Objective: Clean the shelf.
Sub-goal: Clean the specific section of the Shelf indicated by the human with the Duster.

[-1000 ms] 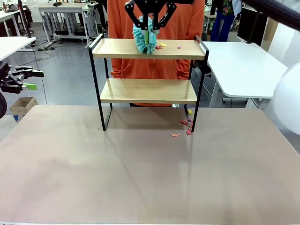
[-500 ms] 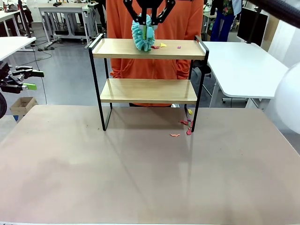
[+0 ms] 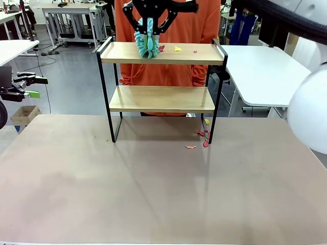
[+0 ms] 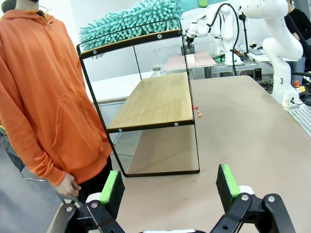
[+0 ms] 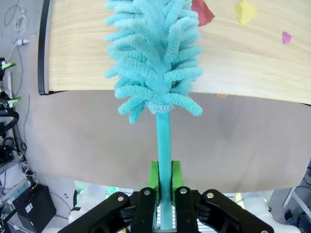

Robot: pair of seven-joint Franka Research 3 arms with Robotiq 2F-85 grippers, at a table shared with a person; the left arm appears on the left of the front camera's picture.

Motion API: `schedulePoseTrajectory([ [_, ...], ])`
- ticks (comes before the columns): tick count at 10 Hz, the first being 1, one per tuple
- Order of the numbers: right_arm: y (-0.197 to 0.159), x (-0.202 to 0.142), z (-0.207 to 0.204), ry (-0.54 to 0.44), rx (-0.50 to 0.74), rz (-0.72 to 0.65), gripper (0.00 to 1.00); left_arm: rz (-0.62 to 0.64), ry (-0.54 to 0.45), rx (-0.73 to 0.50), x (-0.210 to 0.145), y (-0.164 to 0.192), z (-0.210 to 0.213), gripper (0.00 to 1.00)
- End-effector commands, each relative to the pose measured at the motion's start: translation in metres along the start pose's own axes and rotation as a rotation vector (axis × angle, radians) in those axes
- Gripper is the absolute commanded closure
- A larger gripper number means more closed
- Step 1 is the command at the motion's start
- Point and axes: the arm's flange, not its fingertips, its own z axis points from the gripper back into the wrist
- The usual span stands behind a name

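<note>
Right pincer [image 3: 149, 24]: clamped tight on the handle of the teal duster [image 3: 145, 45], upper centre of the front view. It has shifted leftward over the top board since a second ago.
Left pincer [image 3: 32, 87]: fingers wide apart, nothing between them, at the left edge of the front view, where it was before.
Table [image 3: 153, 194]: fills the lower half of the front view.
Person [image 3: 204, 25]: orange hoodie, standing behind the shelf, upper centre.
Shelf [image 3: 199, 53]: upright on its legs at the table's far middle, upper centre of the frame. Its long axis runs left to right, open front toward the camera. Unmoved.
Duster: the head rests on the left half of the top board and the handle rises into the right pincer. Earlier it stood nearer the board's middle.
Red scrap [image 3: 162, 48]: just right of the duster head, slid leftward.
Yellow scrap [image 3: 177, 49], pink scrap [image 3: 194, 50]: farther right on the top board, unchanged.
Bits [image 3: 203, 135]: on the table by the shelf's right front leg.
</note>
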Motion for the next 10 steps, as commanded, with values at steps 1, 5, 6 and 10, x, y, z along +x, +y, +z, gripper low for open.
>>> schedulePoseTrajectory([
  [1,-0.006,-0.002,0.006,0.004,-0.006,0.013,0.87,-0.004,-0.004,0.001,0.003,-0.002,0.001,0.0],
  [5,-0.074,-0.024,-0.043,0.069,0.011,-0.033,0.87,-0.004,-0.004,0.001,0.003,-0.002,0.001,0.0],
  [6,-0.092,-0.029,-0.054,0.083,-0.014,-0.047,0.87,-0.004,-0.004,0.001,0.003,-0.002,0.001,0.0],
  [10,-0.154,-0.048,-0.06,0.064,-0.078,-0.1,0.87,-0.004,-0.004,0.001,0.003,-0.002,0.001,0.0],
])
